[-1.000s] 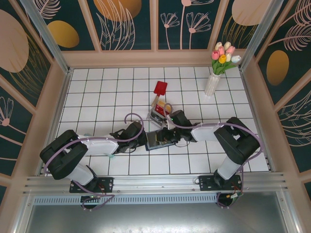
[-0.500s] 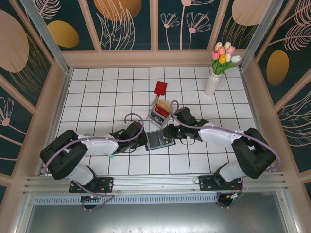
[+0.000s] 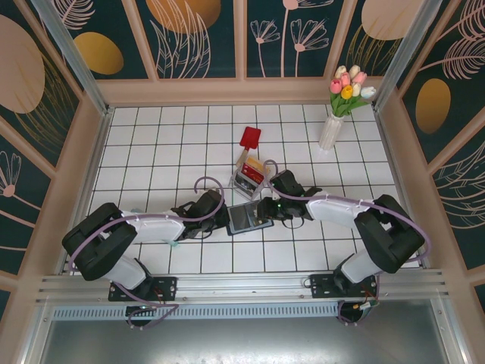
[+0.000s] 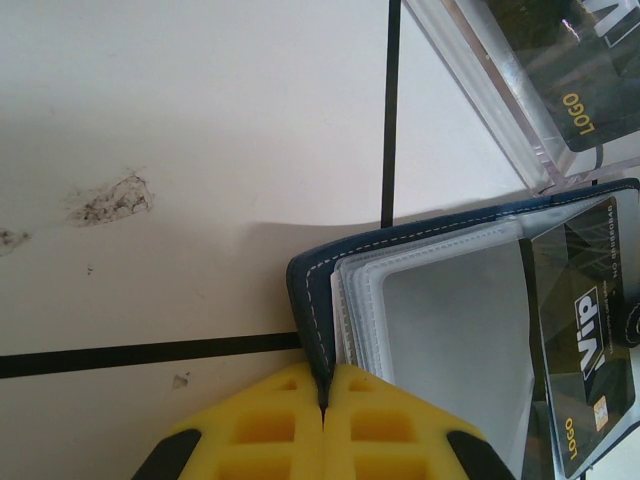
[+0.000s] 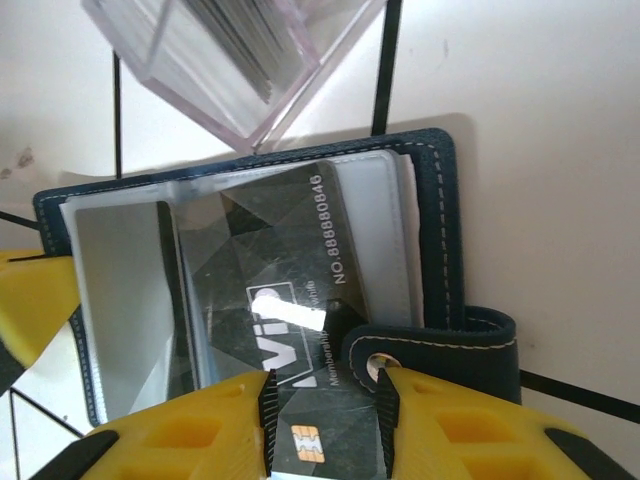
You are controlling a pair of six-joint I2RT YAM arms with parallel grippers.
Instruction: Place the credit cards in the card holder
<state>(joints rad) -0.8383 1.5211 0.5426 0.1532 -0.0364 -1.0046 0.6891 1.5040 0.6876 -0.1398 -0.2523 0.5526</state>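
The navy card holder (image 3: 244, 218) lies open on the tiles, its clear sleeves facing up (image 4: 440, 300) (image 5: 440, 220). My left gripper (image 3: 226, 218) (image 4: 323, 400) is shut on the holder's left cover edge. A black VIP credit card (image 5: 290, 270) (image 4: 585, 310) sits partly inside a sleeve, its chip end sticking out. My right gripper (image 3: 263, 210) (image 5: 325, 420) is partly open over that end, one pad on each side of the chip. The snap tab (image 5: 440, 345) curls over the card beside the right pad. Red and yellow-orange cards (image 3: 250, 173) stand in the clear box.
The clear plastic box (image 3: 248, 176) (image 5: 230, 60) (image 4: 500, 90) stands just behind the holder, nearly touching it. A red paddle (image 3: 250, 138) with a wooden handle lies behind the box. A white vase of tulips (image 3: 331, 130) is at the back right.
The right arm's elbow swung out to the right while its gripper stayed at the holder's right side. The left arm and the holder have not moved.
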